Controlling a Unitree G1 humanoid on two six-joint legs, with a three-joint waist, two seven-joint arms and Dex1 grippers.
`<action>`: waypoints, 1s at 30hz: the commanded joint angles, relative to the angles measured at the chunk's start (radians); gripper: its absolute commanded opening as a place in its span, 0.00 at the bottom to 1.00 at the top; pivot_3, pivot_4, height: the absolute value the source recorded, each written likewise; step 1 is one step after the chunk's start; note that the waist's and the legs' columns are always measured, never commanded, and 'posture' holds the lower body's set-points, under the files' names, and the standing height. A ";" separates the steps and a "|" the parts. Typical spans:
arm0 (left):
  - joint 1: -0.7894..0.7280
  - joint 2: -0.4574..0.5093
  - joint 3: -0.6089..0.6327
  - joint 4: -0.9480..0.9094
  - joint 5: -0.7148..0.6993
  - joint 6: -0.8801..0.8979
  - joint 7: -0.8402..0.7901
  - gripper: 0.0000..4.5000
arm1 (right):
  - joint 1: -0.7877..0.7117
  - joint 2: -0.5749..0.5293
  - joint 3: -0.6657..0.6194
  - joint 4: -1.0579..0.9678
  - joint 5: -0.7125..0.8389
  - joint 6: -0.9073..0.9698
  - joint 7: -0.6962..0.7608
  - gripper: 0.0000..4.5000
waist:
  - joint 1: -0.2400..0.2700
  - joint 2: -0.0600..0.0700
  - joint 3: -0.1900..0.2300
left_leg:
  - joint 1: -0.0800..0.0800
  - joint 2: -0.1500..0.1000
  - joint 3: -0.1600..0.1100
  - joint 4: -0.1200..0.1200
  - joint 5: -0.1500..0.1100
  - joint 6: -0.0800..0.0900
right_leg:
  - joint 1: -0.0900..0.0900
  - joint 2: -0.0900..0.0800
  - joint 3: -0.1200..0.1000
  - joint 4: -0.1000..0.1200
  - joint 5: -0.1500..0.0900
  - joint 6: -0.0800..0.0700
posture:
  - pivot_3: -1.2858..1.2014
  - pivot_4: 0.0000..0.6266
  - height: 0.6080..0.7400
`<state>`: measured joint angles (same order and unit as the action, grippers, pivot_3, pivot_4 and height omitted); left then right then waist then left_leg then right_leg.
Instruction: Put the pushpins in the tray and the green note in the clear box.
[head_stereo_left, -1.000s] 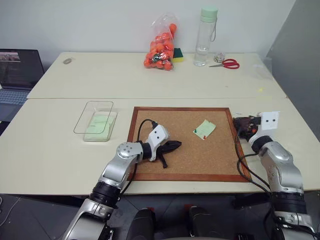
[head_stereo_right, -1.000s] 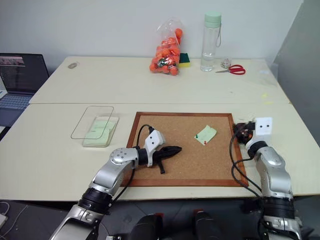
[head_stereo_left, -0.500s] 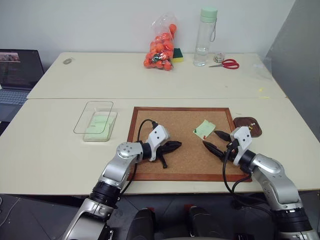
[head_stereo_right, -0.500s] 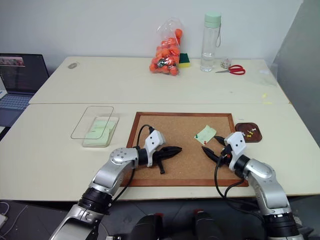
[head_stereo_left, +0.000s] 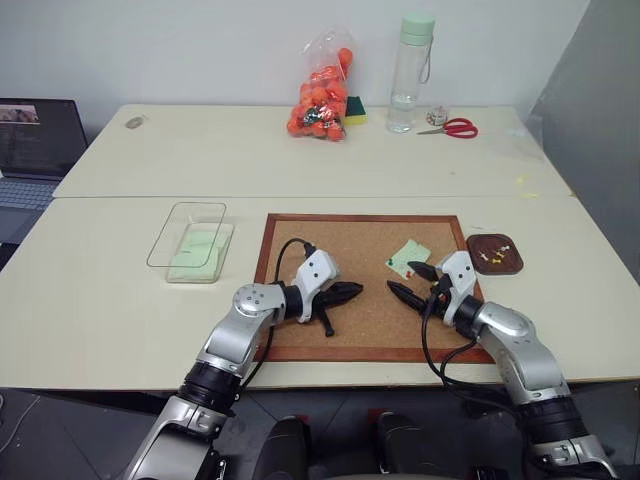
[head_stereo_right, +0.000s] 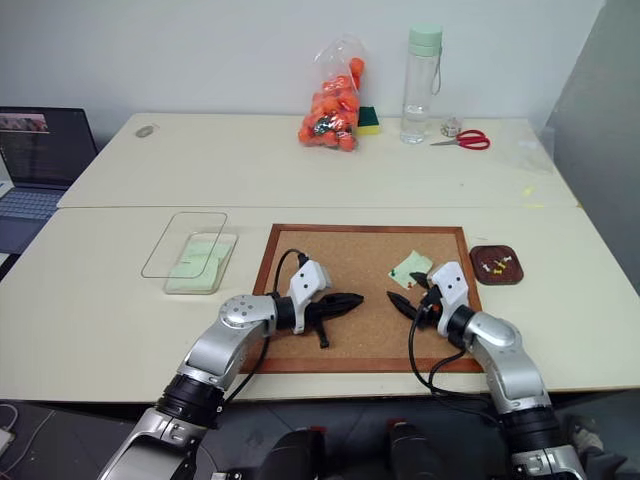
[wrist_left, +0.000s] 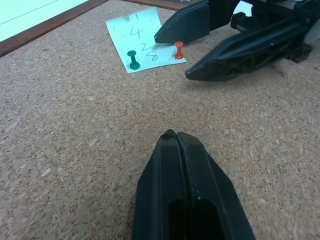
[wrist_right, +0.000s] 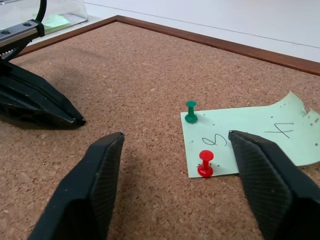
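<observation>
While the head views give the whole layout, the wrist views supply the fine detail on the corkboard (head_stereo_left: 365, 285). From above, the green note (head_stereo_left: 409, 257) lies on the corkboard's right half, toward its far edge, with the right gripper (head_stereo_left: 412, 283) just at its near corner and the left gripper (head_stereo_left: 350, 292) over the board's left-centre. The tray (head_stereo_left: 495, 254) sits just off the corkboard's right edge with a few yellow and whitish pushpins (head_stereo_left: 491, 257) in it, and the clear box (head_stereo_left: 200, 252) lies off the left edge, pale green paper inside. The right wrist view shows what the head views barely resolve: a green pin (wrist_right: 191, 111) and a red pin (wrist_right: 205, 163) stuck upright through the note's near edge, with handwriting on the paper, and its two fingers (wrist_right: 92, 190) standing well apart, empty, either side of the pins. The left wrist view shows its own fingers (wrist_left: 186, 200) pressed together on nothing above the cork.
</observation>
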<state>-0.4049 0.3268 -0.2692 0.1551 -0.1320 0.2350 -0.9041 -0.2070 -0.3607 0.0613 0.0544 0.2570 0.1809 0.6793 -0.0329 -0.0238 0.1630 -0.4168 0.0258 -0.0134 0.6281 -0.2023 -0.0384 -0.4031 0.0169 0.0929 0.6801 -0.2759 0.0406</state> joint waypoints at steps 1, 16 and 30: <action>0.012 -0.003 -0.020 0.010 0.010 0.014 -0.002 0.00 | -0.015 0.004 -0.021 0.017 0.012 -0.015 0.011 0.56 | 0.000 0.000 0.000 | 0.000 0.000 0.000 0.000 0.000 0.000 | 0.000 0.000 0.000 0.000 0.000 0.000 | 0.52 0.24 1.00; 0.015 -0.003 -0.023 0.010 0.011 0.010 -0.005 0.00 | -0.021 0.017 -0.038 0.024 0.012 -0.021 0.012 0.01 | 0.000 0.000 0.000 | 0.000 0.000 0.000 0.000 0.000 0.000 | 0.000 0.000 0.000 0.000 0.000 0.000 | 0.52 0.24 1.00; 0.010 -0.005 -0.023 0.017 0.012 0.008 -0.004 0.00 | -0.023 -0.019 -0.074 -0.161 0.050 0.041 -0.001 0.01 | 0.001 0.000 0.000 | -0.001 0.000 0.000 0.000 0.000 0.000 | 0.000 0.000 0.000 0.000 0.000 0.000 | 0.52 0.24 1.00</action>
<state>-0.4042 0.3264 -0.2706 0.1550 -0.1318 0.2320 -0.9057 -0.2115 -0.3641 0.0288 0.0111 0.2637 0.2158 0.6755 -0.0322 -0.0236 0.1631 -0.4174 0.0259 -0.0137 0.6278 -0.2023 -0.0384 -0.4035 0.0169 0.0928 0.6802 -0.2759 0.0405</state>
